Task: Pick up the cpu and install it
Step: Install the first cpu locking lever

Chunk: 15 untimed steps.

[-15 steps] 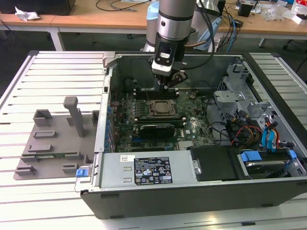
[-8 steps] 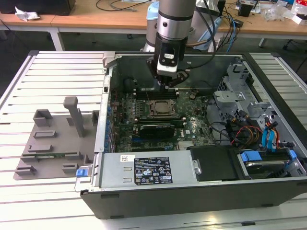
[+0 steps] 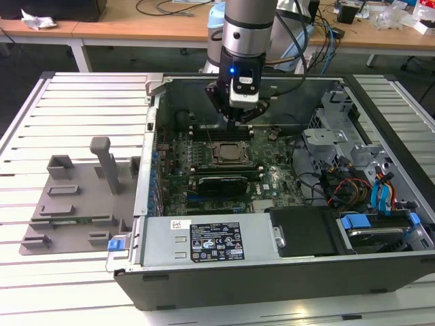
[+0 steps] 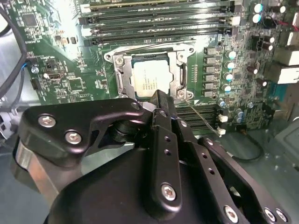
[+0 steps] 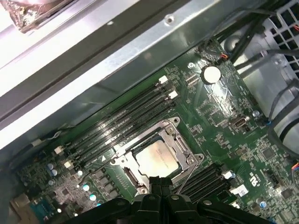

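Observation:
The cpu (image 3: 226, 153) lies flat inside the socket frame (image 3: 212, 163) on the motherboard of the open computer case, its silvery top facing up. It shows in both wrist views (image 4: 149, 79) (image 5: 156, 158), framed by the socket's metal rim. My gripper (image 3: 239, 121) hangs above the board, a little behind the socket in the exterior view. Its black fingertips (image 4: 159, 96) are pressed together with nothing between them, and their tips (image 5: 159, 182) sit just off the socket's edge, clear of the chip.
A grey plastic tray (image 3: 75, 197) with slots and posts lies on the slatted table at the exterior view's left. Around the socket are memory slots (image 5: 121, 123), the case wall (image 5: 140, 51), the power supply (image 3: 211, 241), and cables and a drive cage (image 3: 360, 183) at the exterior view's right.

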### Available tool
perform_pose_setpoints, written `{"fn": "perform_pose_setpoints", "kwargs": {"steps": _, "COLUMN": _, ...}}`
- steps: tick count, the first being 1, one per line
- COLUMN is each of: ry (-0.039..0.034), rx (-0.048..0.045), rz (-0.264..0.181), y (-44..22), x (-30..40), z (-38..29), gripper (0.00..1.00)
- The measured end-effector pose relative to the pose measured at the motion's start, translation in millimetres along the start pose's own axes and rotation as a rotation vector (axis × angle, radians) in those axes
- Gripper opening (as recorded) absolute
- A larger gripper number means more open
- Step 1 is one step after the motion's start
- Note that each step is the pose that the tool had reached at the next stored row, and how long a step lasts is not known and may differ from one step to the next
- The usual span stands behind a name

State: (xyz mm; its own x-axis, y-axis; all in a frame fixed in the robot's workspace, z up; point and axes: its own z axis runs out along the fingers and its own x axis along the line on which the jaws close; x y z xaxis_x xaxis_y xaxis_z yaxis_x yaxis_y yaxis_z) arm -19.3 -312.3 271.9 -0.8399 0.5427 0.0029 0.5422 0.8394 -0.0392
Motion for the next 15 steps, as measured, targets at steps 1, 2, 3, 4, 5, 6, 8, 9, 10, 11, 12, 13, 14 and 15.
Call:
{"fn": "perform_pose_setpoints", "kwargs": {"steps": 1, "ry": -0.0009, "rx": 0.0000, "rz": -0.022, "y": 0.0, "x": 0.0, "z": 0.0, "gripper": 0.11}}
{"fn": "perform_pose_setpoints", "kwargs": {"steps": 2, "ry": -0.0013, "rx": 0.0001, "rz": -0.034, "y": 0.0, "x": 0.0, "z": 0.0, "gripper": 0.11}}
{"fn": "perform_pose_setpoints", "kwargs": {"steps": 3, "ry": -0.0017, "rx": 0.0001, "rz": -0.042, "y": 0.0, "x": 0.0, "z": 0.0, "gripper": 0.11}}
{"fn": "perform_pose_setpoints", "kwargs": {"steps": 4, "ry": -0.0025, "rx": 0.0002, "rz": -0.064, "y": 0.0, "x": 0.0, "z": 0.0, "gripper": 0.11}}
{"fn": "perform_pose_setpoints", "kwargs": {"steps": 5, "ry": -0.0032, "rx": 0.0003, "rz": -0.081, "y": 0.0, "x": 0.0, "z": 0.0, "gripper": 0.11}}
{"fn": "perform_pose_setpoints", "kwargs": {"steps": 6, "ry": -0.0038, "rx": 0.0003, "rz": -0.096, "y": 0.0, "x": 0.0, "z": 0.0, "gripper": 0.11}}
{"fn": "perform_pose_setpoints", "kwargs": {"steps": 8, "ry": -0.0053, "rx": 0.0005, "rz": -0.135, "y": 0.0, "x": 0.0, "z": 0.0, "gripper": 0.11}}
{"fn": "perform_pose_setpoints", "kwargs": {"steps": 9, "ry": -0.0057, "rx": 0.0005, "rz": -0.146, "y": 0.0, "x": 0.0, "z": 0.0, "gripper": 0.11}}
{"fn": "perform_pose_setpoints", "kwargs": {"steps": 10, "ry": -0.0066, "rx": 0.0005, "rz": -0.167, "y": 0.0, "x": 0.0, "z": 0.0, "gripper": 0.11}}
{"fn": "perform_pose_setpoints", "kwargs": {"steps": 11, "ry": -0.0071, "rx": 0.0005, "rz": -0.180, "y": 0.0, "x": 0.0, "z": 0.0, "gripper": 0.11}}
{"fn": "perform_pose_setpoints", "kwargs": {"steps": 12, "ry": -0.0075, "rx": 0.0005, "rz": -0.189, "y": 0.0, "x": 0.0, "z": 0.0, "gripper": 0.11}}
{"fn": "perform_pose_setpoints", "kwargs": {"steps": 13, "ry": -0.0085, "rx": 0.0006, "rz": -0.216, "y": 0.0, "x": 0.0, "z": 0.0, "gripper": 0.11}}
{"fn": "perform_pose_setpoints", "kwargs": {"steps": 14, "ry": -0.0091, "rx": 0.0007, "rz": -0.231, "y": 0.0, "x": 0.0, "z": 0.0, "gripper": 0.11}}
{"fn": "perform_pose_setpoints", "kwargs": {"steps": 15, "ry": -0.0098, "rx": 0.0008, "rz": -0.251, "y": 0.0, "x": 0.0, "z": 0.0, "gripper": 0.11}}
